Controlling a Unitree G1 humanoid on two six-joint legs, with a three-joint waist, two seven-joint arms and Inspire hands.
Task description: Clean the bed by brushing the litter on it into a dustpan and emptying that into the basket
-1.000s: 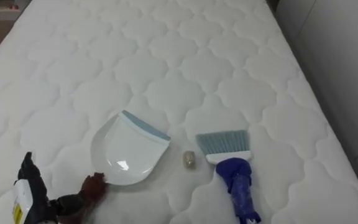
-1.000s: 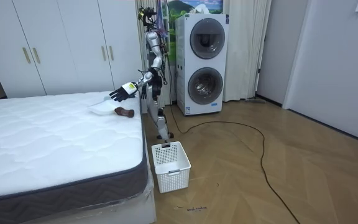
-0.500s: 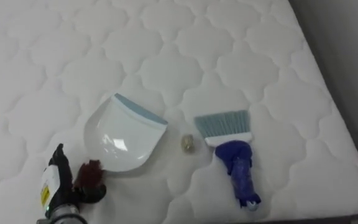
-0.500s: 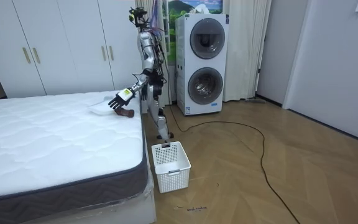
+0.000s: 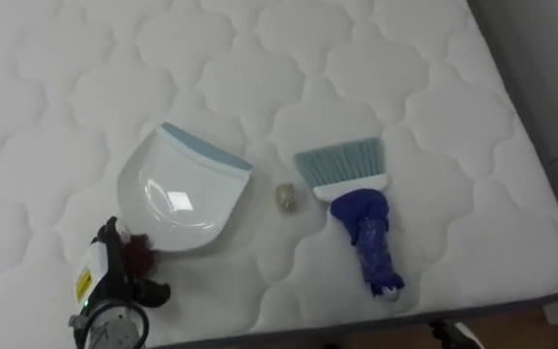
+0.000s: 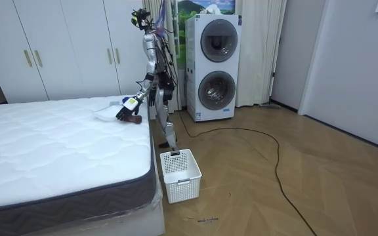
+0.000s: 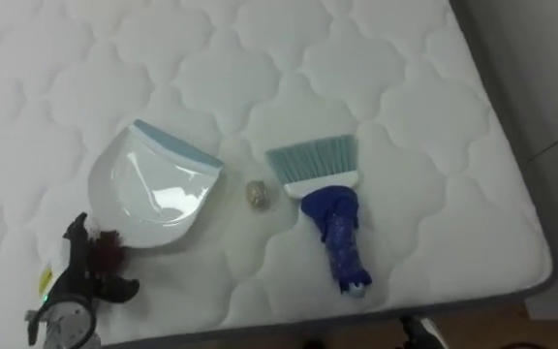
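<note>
Little writing can be made out: the tag on the back of the left robot hand (image 5: 114, 281) carries a yellow patch with print too small to read, and pale marks on the brush handle are just as unclear.

The left robot hand comes in at the lower left of the eye views, over the near edge of the white quilted mattress of the bed (image 5: 405, 78). Its dark fingers (image 5: 112, 236) are fairly straight and the thumb is spread apart from them. The dustpan's dark red handle (image 5: 139, 255) lies in the gap between them, not clasped. I cannot tell whether the hand actually touches it.

The white plastic dustpan with a light blue lip (image 5: 182, 194) lies flat on the mattress, its lip turned away from the robot, with a small crumpled beige wad (image 5: 285, 197) to the right of the pan. The wad sits between the pan and the hand brush with teal bristles and a blue handle (image 5: 356, 208), near both and touching neither. The bristles point away from the robot and the handle toward the near edge.

In the room view the robot stands at the bed's side by a corner, its left arm reaching down over the mattress. The right robot hand (image 6: 165, 86) is in by the body, and I cannot tell its state. A white slatted plastic basket (image 6: 180, 174) stands on the wooden floor (image 6: 294, 190) beside the bed, with two stacked white washing machines (image 6: 213, 69) behind the robot.
</note>
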